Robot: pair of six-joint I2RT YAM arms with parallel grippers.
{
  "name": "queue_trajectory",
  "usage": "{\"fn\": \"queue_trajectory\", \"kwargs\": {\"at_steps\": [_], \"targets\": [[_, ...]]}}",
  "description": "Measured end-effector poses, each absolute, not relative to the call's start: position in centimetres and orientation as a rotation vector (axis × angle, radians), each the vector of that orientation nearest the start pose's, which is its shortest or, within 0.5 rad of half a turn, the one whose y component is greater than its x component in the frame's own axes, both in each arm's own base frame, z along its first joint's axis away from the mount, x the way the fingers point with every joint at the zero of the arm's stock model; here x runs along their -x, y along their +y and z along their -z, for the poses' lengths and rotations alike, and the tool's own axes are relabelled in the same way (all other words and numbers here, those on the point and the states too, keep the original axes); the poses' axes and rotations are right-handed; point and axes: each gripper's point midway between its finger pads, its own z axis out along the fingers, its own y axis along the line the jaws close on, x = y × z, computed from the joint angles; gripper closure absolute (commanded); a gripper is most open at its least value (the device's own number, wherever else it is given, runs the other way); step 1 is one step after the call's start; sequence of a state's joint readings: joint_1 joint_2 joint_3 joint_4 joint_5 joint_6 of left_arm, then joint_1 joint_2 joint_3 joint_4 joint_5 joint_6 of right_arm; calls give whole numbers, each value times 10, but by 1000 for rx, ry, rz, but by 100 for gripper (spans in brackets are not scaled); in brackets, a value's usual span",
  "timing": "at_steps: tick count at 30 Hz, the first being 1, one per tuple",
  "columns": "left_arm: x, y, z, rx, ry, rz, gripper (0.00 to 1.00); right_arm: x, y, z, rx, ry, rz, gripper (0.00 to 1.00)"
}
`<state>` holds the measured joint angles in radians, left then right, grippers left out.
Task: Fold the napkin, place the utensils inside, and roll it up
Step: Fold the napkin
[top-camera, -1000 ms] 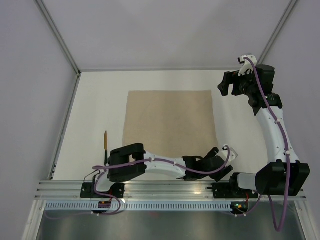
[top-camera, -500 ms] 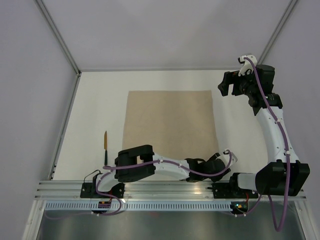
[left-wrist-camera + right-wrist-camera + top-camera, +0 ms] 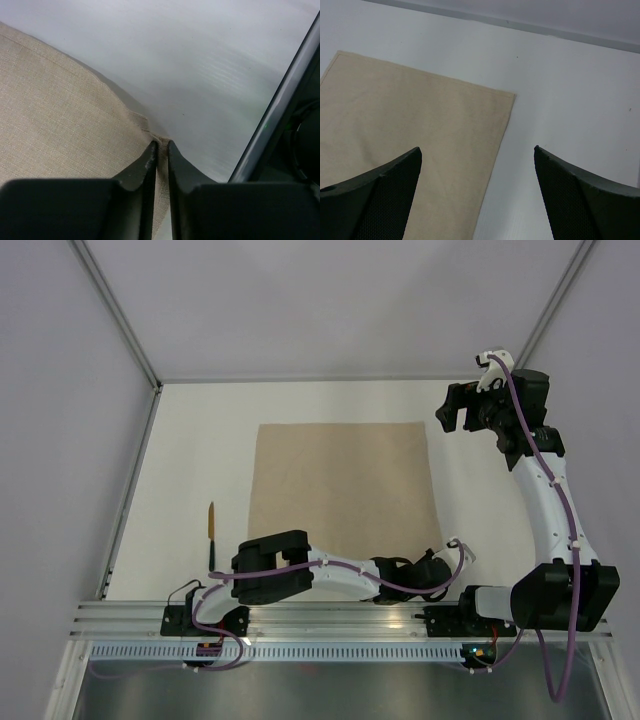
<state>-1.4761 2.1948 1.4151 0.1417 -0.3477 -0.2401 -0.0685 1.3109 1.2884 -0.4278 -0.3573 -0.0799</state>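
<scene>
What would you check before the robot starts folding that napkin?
1. Left gripper is closed on the near right corner of the napkin: ok.
2. Napkin lies flat and spread out: ok.
3. Right gripper is open, raised over the napkin's far right corner, holding nothing: ok.
4. Utensil lies off the napkin, to its left, out of the fold's way: ok.
5. Pinch is firm enough to lift the corner without slipping: cannot tell.
</scene>
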Motion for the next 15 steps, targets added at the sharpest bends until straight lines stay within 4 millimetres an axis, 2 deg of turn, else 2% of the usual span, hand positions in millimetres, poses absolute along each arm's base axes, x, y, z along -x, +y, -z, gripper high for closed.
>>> {"fn": "queue_trajectory", "kwargs": {"at_steps": [6, 11, 15], "targets": [[-104, -556, -23, -1122, 1912, 594, 97, -399, 31, -281, 236, 1988, -265, 2], [-103, -556, -28, -1125, 1911, 608, 98, -400, 31, -280, 236, 1991, -266, 2], [-106, -554, -41, -1120, 1921, 639, 98, -400, 31, -277, 235, 2001, -269, 2]]}}
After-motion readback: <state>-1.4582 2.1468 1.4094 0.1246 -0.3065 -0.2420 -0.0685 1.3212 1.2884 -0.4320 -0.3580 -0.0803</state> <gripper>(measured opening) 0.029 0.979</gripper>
